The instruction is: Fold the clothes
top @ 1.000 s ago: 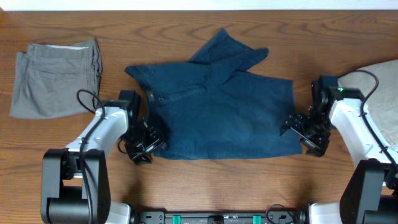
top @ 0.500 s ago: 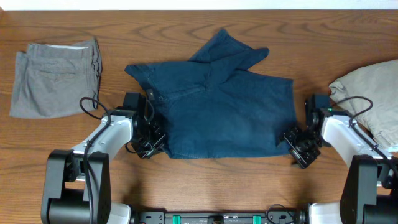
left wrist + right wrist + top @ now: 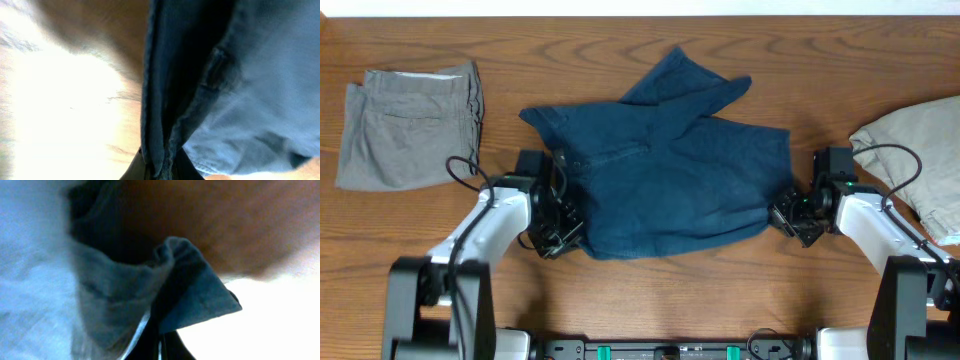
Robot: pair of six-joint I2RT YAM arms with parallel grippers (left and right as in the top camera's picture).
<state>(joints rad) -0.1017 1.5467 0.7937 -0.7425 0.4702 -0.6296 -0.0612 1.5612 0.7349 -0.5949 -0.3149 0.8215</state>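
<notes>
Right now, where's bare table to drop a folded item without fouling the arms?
Free: bare table at the far right, between the navy shorts and the beige garment; also the near-left corner below the grey shorts. Crowded: the near edge, where left gripper and right gripper pinch the navy shorts' corners.

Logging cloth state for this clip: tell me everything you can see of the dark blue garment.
The navy garment is plain, soft dark blue cloth, the largest piece in view. It lies spread but rumpled on the wooden table. One leg or flap is folded diagonally over its far side, and what looks like a waistband seam shows near its left end. The left gripper and right gripper each pinch a near corner; both wrist views show hem bunched between closed fingers.
</notes>
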